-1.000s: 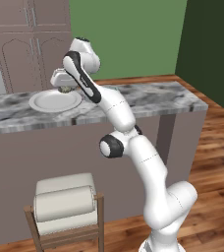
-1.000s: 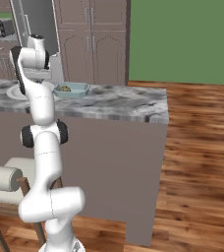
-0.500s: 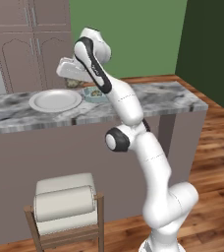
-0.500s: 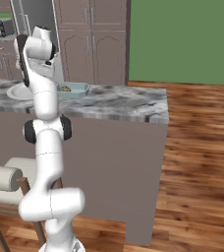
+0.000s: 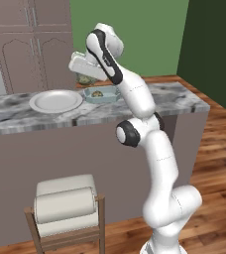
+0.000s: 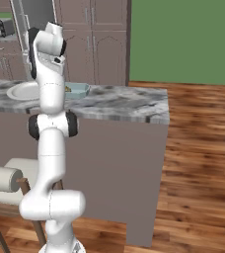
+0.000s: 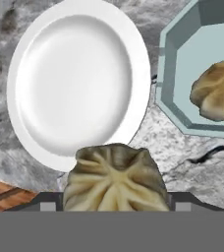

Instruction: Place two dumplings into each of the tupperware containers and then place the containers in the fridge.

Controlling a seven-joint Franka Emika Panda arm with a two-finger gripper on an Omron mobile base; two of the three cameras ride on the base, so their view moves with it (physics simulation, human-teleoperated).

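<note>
I have the claw (image 7: 115,209) clamped on one dumpling (image 7: 115,179), raised above the bench (image 5: 174,99). Right of the bare plate (image 7: 74,78), the tupperware container (image 7: 175,74) holds one dumpling. Judged remaining: further filling, fridge placement.

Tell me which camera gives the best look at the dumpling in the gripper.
The hand view: the held dumpling sits large at the bottom, pleats clear. In the left base view it is a small lump under the raised hand. In the right base view the arm hides it.
</note>
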